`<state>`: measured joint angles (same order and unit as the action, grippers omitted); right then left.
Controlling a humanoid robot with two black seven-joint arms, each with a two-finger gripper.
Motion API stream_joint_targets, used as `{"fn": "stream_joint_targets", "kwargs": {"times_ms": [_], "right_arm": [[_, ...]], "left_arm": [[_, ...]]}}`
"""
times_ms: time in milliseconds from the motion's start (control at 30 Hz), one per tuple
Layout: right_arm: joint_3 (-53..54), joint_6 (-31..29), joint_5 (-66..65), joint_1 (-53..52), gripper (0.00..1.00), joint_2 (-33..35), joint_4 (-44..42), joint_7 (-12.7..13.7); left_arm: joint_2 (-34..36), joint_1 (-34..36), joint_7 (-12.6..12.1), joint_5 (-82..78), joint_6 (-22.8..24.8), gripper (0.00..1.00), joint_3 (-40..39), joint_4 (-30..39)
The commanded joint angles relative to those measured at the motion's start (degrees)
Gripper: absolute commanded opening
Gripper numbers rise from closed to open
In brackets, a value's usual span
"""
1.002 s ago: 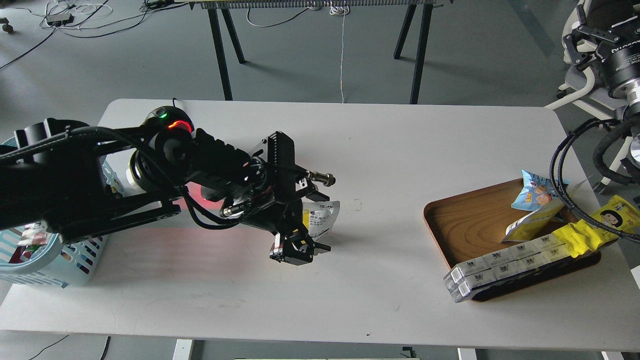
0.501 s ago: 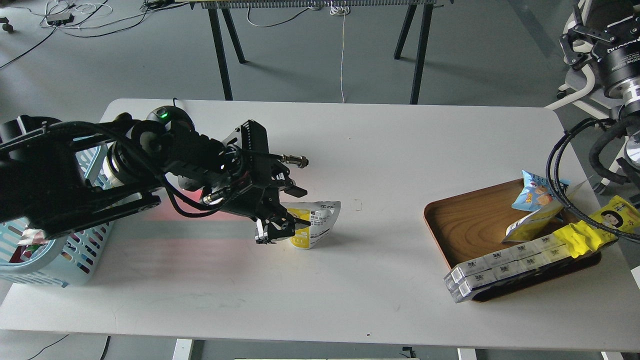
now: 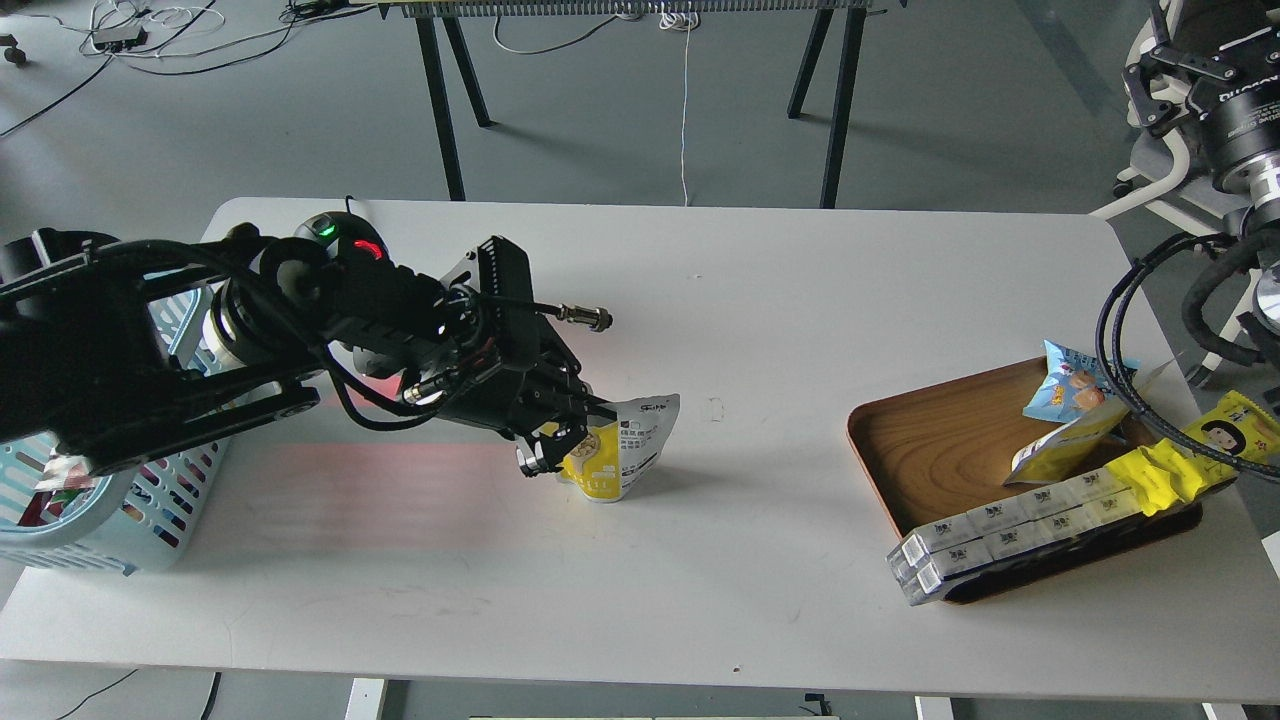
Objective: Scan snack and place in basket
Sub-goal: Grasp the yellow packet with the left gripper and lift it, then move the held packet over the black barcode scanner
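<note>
The snack (image 3: pixel 625 447), a yellow-and-white pouch with a round picture of brown nuggets, stands tilted on the white table (image 3: pixel 760 300) near the middle. My left gripper (image 3: pixel 562 437) is at its left side, with one finger over its top left and one low at its left edge, and looks shut on it. The light blue basket (image 3: pixel 150 520) stands at the table's left edge, partly hidden under my left arm. My right gripper (image 3: pixel 1170 55) is up at the top right corner, cut off by the frame edge, far from the table.
A black scanner (image 3: pixel 335 232) with green and red lights sits behind my left arm; a red glow lies on the table. A brown wooden tray (image 3: pixel 940 440) at right holds a blue packet (image 3: pixel 1065 388), a long yellow wrapper (image 3: pixel 1200 450), another pouch and long white boxes (image 3: pixel 1000 540).
My left gripper moved left from in front of the pouch to its left side and closed in on it. The pouch turned, so its round picture now shows.
</note>
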<state>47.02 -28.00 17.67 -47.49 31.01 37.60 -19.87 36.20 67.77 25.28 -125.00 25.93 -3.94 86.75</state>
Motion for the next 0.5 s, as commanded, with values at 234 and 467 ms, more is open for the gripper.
{"fn": "stream_joint_targets", "kwargs": {"times_ms": [234,467], "right_arm": [[-0.09,0.0,-0.09,-0.41,0.99,-0.07,-0.25,0.01],[-0.09,0.0,-0.09,-0.5,0.99,0.02,-0.25,0.01]], "left_arm": [[5.37,0.0,0.91,0.0,-0.27,0.0,-7.12,1.67],[9.41,0.0,2.72,0.0,-0.18,0.0,-11.43,1.67]]}}
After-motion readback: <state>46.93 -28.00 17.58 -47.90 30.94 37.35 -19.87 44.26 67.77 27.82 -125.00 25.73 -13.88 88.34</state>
